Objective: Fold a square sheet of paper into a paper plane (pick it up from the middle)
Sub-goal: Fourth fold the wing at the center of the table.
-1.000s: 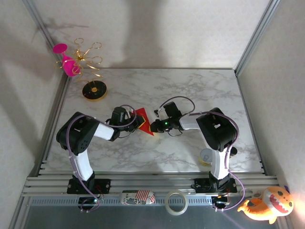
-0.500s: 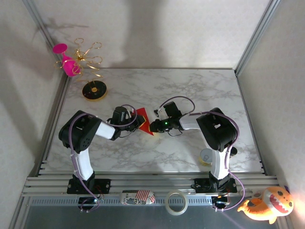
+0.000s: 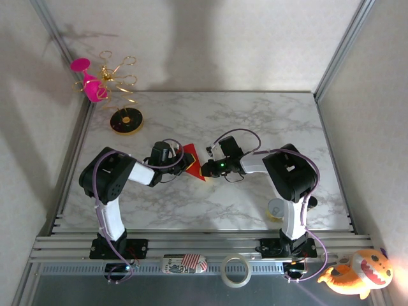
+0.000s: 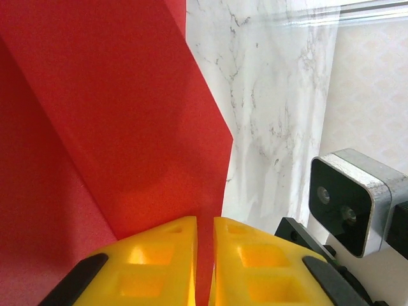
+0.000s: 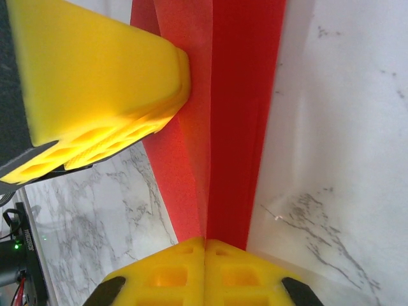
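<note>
The square sheet of paper (image 3: 193,159) is bright red and creased into folded layers, held just above the marble table (image 3: 268,121) at its middle. My left gripper (image 3: 185,164) reaches it from the left, and in the left wrist view its yellow fingers (image 4: 159,255) are slightly open at the paper's (image 4: 115,115) edge, which runs into the left gripper (image 4: 204,224). My right gripper (image 3: 203,169) comes from the right. It (image 5: 204,243) is shut on the paper's (image 5: 239,127) centre crease, with a yellow finger of the left gripper (image 5: 95,76) close above.
At the back left a pink wine glass (image 3: 89,83) hangs on a gold rack (image 3: 120,75) above a black and gold disc (image 3: 125,121). A small cup (image 3: 276,209) stands by the right arm's base. A tape roll (image 3: 236,270) and plush toy (image 3: 357,273) lie off the table's front.
The left arm's elbow has shifted slightly to the right. The paper and both grippers stay where they were.
</note>
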